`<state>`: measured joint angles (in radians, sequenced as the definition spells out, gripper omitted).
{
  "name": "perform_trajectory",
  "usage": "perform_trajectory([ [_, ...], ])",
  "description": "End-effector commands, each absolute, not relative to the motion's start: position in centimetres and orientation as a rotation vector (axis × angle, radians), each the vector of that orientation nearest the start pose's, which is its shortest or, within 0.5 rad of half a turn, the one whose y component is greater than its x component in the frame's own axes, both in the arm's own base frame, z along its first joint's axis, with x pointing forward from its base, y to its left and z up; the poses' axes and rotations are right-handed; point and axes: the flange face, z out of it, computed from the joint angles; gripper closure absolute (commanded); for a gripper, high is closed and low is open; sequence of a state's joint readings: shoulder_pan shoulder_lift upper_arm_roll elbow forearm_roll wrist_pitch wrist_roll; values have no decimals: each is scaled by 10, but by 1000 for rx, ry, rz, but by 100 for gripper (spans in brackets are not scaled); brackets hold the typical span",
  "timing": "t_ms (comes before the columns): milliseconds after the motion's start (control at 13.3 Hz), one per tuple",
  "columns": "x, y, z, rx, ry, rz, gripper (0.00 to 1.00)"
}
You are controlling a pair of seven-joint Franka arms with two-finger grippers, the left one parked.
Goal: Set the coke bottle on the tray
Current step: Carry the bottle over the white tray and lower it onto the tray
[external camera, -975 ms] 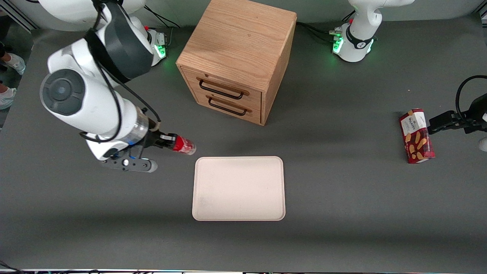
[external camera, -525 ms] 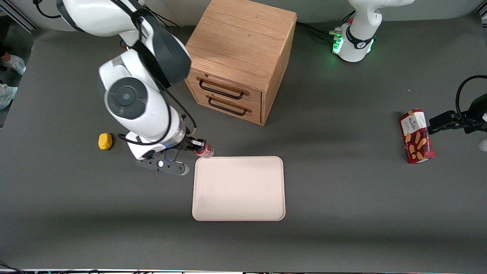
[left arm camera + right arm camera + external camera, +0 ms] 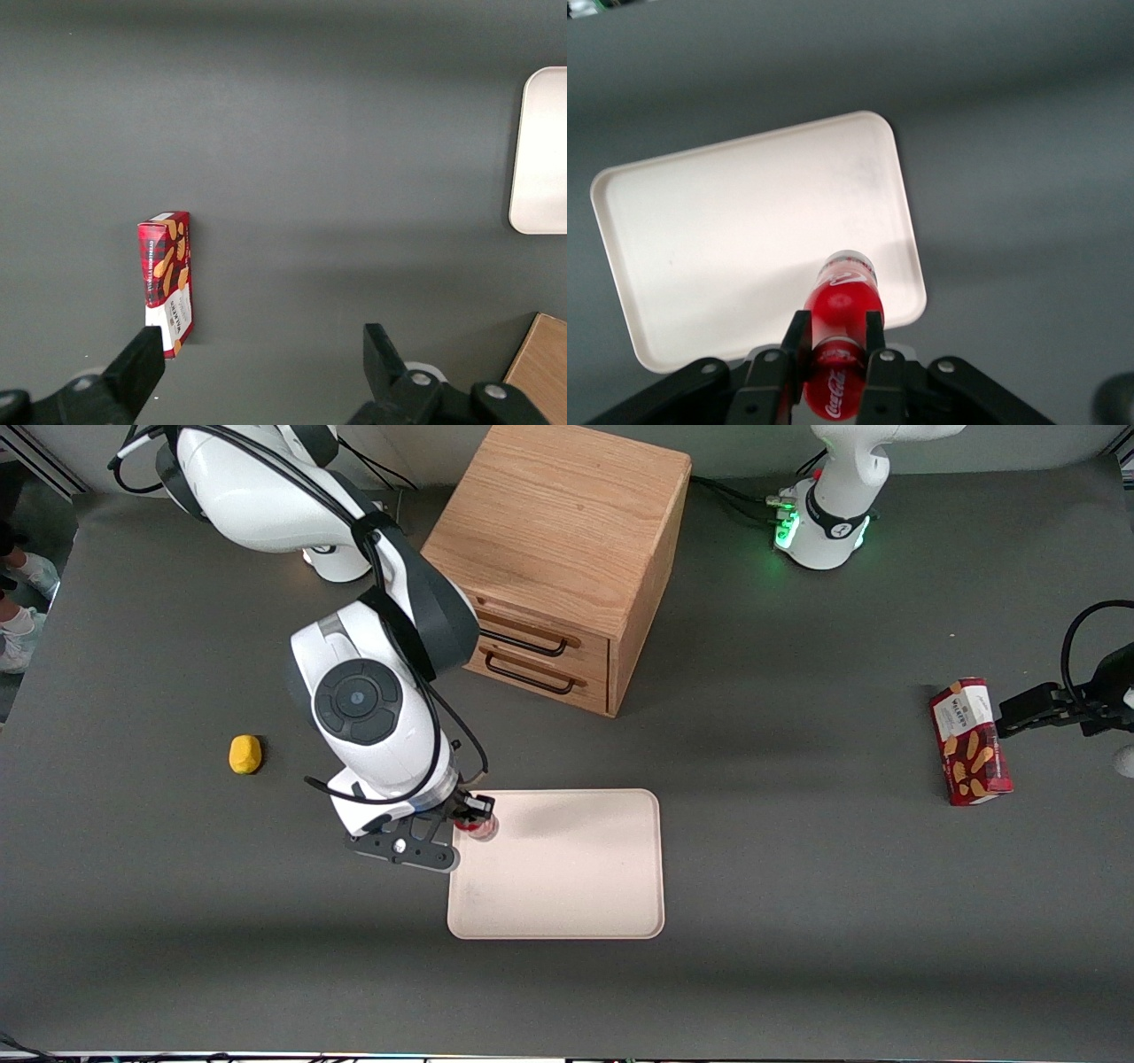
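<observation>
The coke bottle (image 3: 843,305), red with a clear base, hangs upright in my right gripper (image 3: 835,332), whose fingers are shut on its neck just under the cap. In the front view the bottle (image 3: 479,828) shows as a small red spot under the gripper (image 3: 472,813), above the corner of the tray (image 3: 567,877) nearest the working arm and the cabinet. The tray (image 3: 726,239) is pale cream-pink with a low rim and lies flat on the grey table. The bottle's base hovers over the tray's edge region.
A wooden drawer cabinet (image 3: 558,558) stands farther from the front camera than the tray. A yellow lump (image 3: 245,754) lies toward the working arm's end of the table. A red biscuit box (image 3: 969,741) stands toward the parked arm's end, also seen as the box (image 3: 166,282).
My right arm has swung from the working arm's end toward the tray, carrying the bottle from beside the tray to above its corner. The yellow lump came into view.
</observation>
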<state>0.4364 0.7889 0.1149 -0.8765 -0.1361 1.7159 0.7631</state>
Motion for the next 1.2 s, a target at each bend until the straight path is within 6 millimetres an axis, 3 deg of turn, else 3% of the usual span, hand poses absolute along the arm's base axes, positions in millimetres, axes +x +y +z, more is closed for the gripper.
perform_trajectory([
  [0, 694, 358, 428, -3117, 322, -218, 100],
  [525, 714, 339, 365, -3141, 343, -224, 100],
  [825, 715, 337, 352, -3141, 346, -217, 100],
  [975, 715, 337, 350, -3137, 368, -214, 20],
  [1125, 715, 337, 350, -3136, 365, -218, 0],
])
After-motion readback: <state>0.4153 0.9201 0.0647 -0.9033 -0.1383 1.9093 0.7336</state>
